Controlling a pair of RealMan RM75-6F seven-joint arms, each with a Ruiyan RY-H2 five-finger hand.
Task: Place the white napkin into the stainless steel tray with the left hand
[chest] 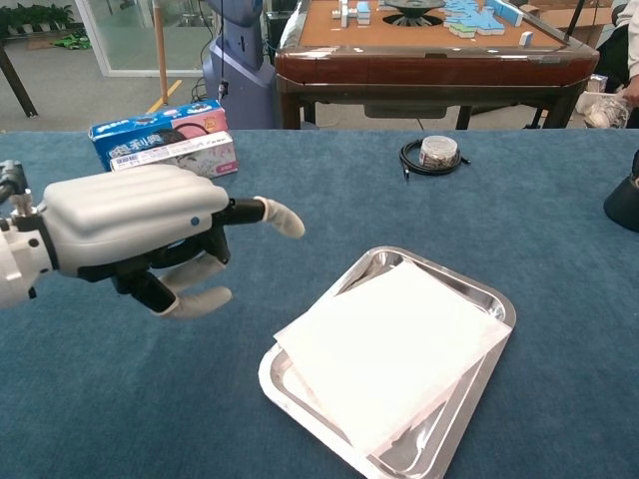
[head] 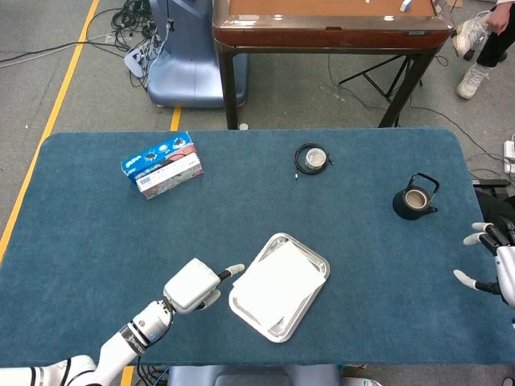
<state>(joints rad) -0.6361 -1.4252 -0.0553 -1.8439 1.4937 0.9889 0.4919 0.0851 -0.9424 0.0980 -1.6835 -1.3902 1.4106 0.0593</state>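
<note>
The white napkin [head: 278, 285] [chest: 391, 352] lies flat in the stainless steel tray [head: 315, 256] [chest: 461, 437], one corner hanging over the tray's left rim. My left hand [head: 193, 285] [chest: 135, 232] hovers to the left of the tray, apart from it, most fingers curled and holding nothing, one finger pointing toward the tray. At the table's right edge my right hand [head: 492, 261] is open with fingers apart, empty.
A blue tissue pack [head: 162, 164] [chest: 164, 148] sits at the back left. A coiled black cable with a small round tin [head: 311, 158] [chest: 433, 154] lies at the back centre. A black teapot [head: 416, 197] stands at the right. A wooden table [chest: 429, 45] stands beyond.
</note>
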